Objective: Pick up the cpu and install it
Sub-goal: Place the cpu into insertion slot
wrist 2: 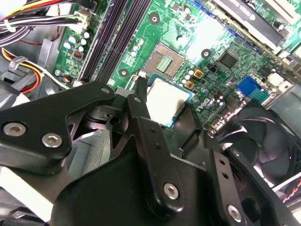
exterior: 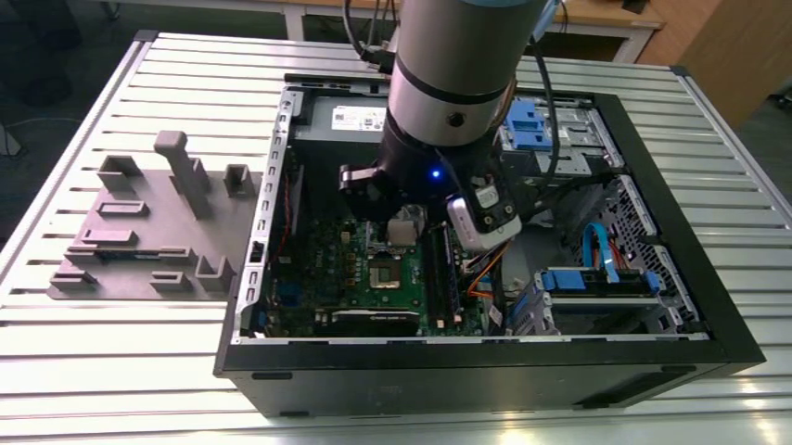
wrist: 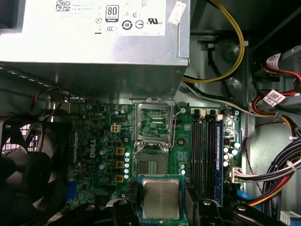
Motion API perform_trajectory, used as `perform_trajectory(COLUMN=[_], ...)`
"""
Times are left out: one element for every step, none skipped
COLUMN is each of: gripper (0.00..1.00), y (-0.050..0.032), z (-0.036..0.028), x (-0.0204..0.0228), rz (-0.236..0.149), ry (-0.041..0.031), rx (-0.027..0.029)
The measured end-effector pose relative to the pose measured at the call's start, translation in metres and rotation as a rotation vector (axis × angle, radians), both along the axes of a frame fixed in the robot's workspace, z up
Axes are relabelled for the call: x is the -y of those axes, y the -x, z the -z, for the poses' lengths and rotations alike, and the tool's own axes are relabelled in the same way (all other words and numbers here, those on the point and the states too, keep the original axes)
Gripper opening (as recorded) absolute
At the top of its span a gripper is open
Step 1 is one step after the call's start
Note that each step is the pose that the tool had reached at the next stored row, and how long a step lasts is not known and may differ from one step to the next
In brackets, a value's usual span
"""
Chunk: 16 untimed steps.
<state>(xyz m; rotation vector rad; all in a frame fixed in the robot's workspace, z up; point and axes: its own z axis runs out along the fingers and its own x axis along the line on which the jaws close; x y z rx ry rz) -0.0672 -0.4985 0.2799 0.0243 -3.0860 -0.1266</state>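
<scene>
The gripper [wrist: 161,209] pinches the single cpu [wrist: 161,197] between its two fingers [wrist 2: 141,113], which are closed narrowly on opposite edges. The cpu is square, so it has no longer axis. It lies flat, metal top toward the wrist, edges parallel to the motherboard [wrist: 101,141]. One open socket [wrist: 153,162] sits just ahead of the fingertips, toward the power supply [wrist: 94,47].

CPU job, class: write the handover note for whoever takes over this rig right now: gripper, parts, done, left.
Gripper: shut on the cpu, gripping two opposite edges.
Cpu: held above the green motherboard, close to the socket.
Socket: empty, its frame flipped open.
Done: pickup.
Left: the cpu is not yet in the socket.
</scene>
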Motion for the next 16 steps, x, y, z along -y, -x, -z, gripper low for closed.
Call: perform_trajectory(gripper=[0.47, 0.47, 0.47, 0.47, 0.47, 0.47, 0.47, 0.47, 0.47, 0.47, 0.47, 0.47, 0.47, 0.47, 0.47, 0.47], y=[0.0, 0.0, 0.0, 0.0001, 0.0001, 0.0001, 0.0001, 0.0001, 0.0001, 0.0001, 0.0003, 0.0005, 0.0006, 0.0008, 0.0009, 0.001], z=[0.001, 0.0021, 0.0035, 0.0052, 0.0071, 0.0089, 0.0107, 0.0125, 0.0143, 0.0161, 0.0181, 0.0199, 0.0217, 0.0232, 0.024, 0.0249], x=[0.0, 0.0, 0.0, 0.0, 0.0, 0.0, 0.0, 0.0, 0.0, 0.0, 0.0, 0.0, 0.0, 0.0006, 0.0018, 0.0027], rz=[0.0, 0.0, 0.0, 0.0, 0.0, 0.0, 0.0, 0.0, 0.0, 0.0, 0.0, 0.0, 0.0, 0.0, 0.0, 0.001], ry=[0.0002, 0.0005, 0.0005, 0.0005, 0.0005, 0.0005, 0.0005, 0.0004, 0.0005, 0.0005, 0.0003, 0.0004, 0.0004, 0.0004, 0.0008, 0.0007], rx=[-0.0001, -0.0002, -0.0002, -0.0002, -0.0002, -0.0002, -0.0002, -0.0002, -0.0002, -0.0002, -0.0002, -0.0002, -0.0002, -0.0002, -0.0005, -0.0005])
